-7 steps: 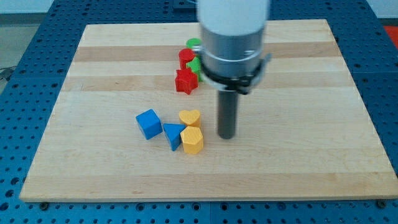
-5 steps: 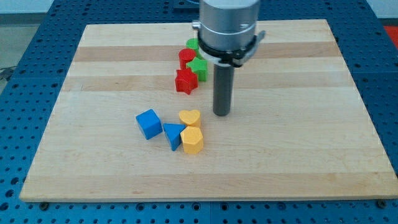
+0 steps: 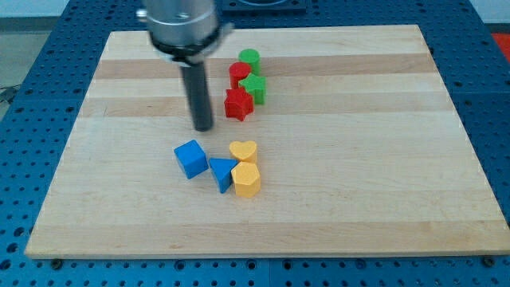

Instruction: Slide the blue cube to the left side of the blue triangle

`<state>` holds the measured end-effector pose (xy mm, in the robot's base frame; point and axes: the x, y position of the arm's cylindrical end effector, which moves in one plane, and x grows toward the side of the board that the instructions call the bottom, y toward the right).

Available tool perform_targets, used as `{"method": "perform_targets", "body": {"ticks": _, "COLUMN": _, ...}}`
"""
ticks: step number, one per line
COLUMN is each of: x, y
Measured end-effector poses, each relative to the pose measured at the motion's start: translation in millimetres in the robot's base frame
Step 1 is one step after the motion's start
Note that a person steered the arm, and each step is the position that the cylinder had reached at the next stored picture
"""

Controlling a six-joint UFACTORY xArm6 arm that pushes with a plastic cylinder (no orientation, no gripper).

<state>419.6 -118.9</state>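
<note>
My tip is being held bare on the board, touching nothing, just toward the top edge from the blue cube. The cube is already lying just left of the blue triangle — near mid-board. A small closing nudge, if any, is being called for.

My matt dark rod hangs from a brushed-metal collar over a pale, smooth-grained wooden board, where the blue cube and blue triangle look like smooth, slightly glossy plastic.
</note>
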Motion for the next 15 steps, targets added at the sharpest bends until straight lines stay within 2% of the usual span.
{"method": "perform_targets", "body": {"ticks": 2, "x": -24, "y": -64}}
{"method": "perform_targets", "body": {"ticks": 3, "x": 19, "y": -62}}
{"method": "perform_targets", "body": {"ticks": 4, "x": 29, "y": -62}}
{"method": "perform_targets", "body": {"ticks": 5, "x": 67, "y": -54}}
{"method": "perform_targets", "body": {"ticks": 6, "x": 49, "y": -49}}
{"method": "perform_targets", "body": {"ticks": 7, "x": 33, "y": -4}}
{"method": "perform_targets", "body": {"ticks": 8, "x": 33, "y": 17}}
{"method": "perform_targets", "body": {"ticks": 9, "x": 74, "y": 30}}
{"method": "perform_targets", "body": {"ticks": 10, "x": 54, "y": 19}}
{"method": "perform_targets", "body": {"ticks": 11, "x": 27, "y": -18}}
{"method": "perform_targets", "body": {"ticks": 12, "x": 20, "y": -53}}
{"method": "perform_targets", "body": {"ticks": 13, "x": 41, "y": -98}}
{"method": "perform_targets", "body": {"ticks": 14, "x": 94, "y": -113}}
{"method": "perform_targets", "body": {"ticks": 15, "x": 94, "y": -113}}
